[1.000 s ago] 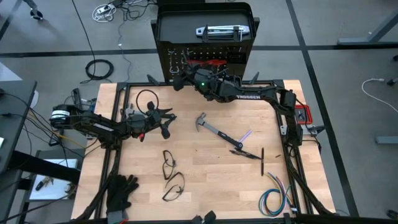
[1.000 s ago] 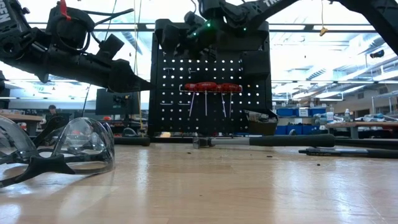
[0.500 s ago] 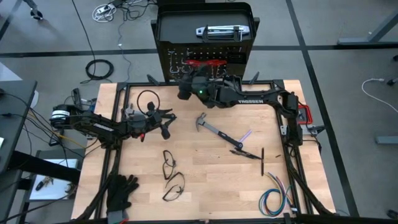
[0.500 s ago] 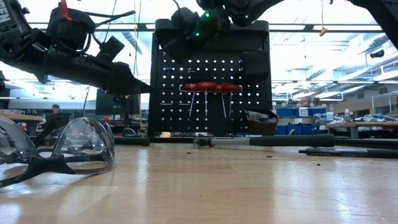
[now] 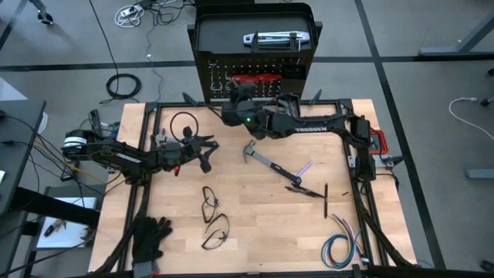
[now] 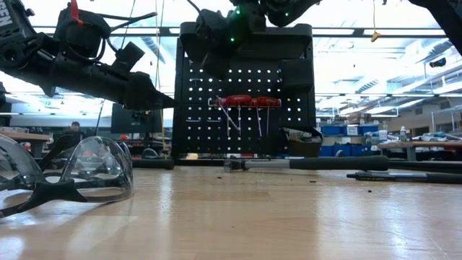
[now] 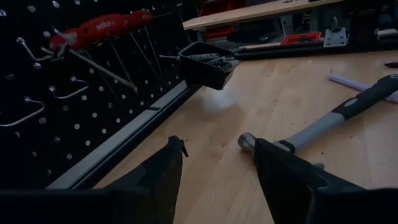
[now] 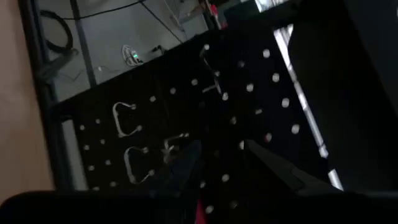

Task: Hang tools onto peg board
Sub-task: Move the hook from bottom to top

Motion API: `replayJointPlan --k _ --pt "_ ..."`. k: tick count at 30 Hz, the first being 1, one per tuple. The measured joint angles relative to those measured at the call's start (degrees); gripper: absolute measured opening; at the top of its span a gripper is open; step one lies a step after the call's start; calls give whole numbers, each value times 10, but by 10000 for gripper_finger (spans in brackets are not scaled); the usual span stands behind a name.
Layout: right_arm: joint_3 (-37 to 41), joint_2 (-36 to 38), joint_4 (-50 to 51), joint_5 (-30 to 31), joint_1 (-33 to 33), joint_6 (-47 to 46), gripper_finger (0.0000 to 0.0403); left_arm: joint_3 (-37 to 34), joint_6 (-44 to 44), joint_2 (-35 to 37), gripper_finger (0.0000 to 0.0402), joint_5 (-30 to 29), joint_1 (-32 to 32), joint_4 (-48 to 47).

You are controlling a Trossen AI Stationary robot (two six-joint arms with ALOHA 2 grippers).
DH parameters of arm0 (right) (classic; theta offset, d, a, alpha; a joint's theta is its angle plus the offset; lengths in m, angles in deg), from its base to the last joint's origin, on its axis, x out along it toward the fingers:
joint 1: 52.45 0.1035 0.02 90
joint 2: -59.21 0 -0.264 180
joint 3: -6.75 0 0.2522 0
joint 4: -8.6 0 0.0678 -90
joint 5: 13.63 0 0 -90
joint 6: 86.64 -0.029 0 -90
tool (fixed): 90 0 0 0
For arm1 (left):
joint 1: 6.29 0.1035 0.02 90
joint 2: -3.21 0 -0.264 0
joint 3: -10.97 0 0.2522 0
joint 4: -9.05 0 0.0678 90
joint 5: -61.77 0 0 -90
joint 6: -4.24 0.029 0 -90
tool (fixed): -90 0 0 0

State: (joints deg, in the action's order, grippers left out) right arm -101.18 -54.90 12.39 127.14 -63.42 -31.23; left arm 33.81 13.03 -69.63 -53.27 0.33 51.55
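Nearest in the low view, safety glasses (image 6: 68, 177) are lying on the table (image 5: 255, 232), no part of the job; beyond them the hammer (image 5: 270, 164) is lying flat mid-table, steel head toward the peg board (image 6: 242, 101), black handle trailing away; it is looking head-heavy and rigid, its rubbery grip likely the surest hold, taken close behind the head so it is not swinging. A thin dark tool (image 5: 325, 199) is lying to its right, probably light and prone to roll. The left gripper (image 5: 202, 150) is hovering over the table's left part, fingers spread and holding nothing. Farthest, the right gripper (image 5: 234, 91) is moving in front of the board's upper face by the red-handled tools (image 6: 242, 101) hanging there; its fingers stand parted in the wrist view, nothing visibly between them.
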Motion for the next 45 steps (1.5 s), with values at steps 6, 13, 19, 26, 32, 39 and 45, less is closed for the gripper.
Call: replayJointPlan --k 6,13,19,26,32,39,45 --pt "-1 3 108 6 40 -110 126 0 -4 0 198 18 0 -52" --pt "0 10 281 -36 56 -342 127 0 -45 0 198 51 0 -54" --pt "14 41 434 -50 69 -523 126 2 -50 0 198 85 0 -71" --pt "195 160 360 -23 112 -631 126 55 -52 0 198 147 0 -152" --pt "415 252 77 -28 110 -642 126 124 30 -1 198 117 23 -154" --pt "573 264 -208 -50 77 -550 126 233 125 -87 198 94 87 -114" --pt "610 272 -260 -178 24 -506 125 363 332 -232 198 -17 119 -102"
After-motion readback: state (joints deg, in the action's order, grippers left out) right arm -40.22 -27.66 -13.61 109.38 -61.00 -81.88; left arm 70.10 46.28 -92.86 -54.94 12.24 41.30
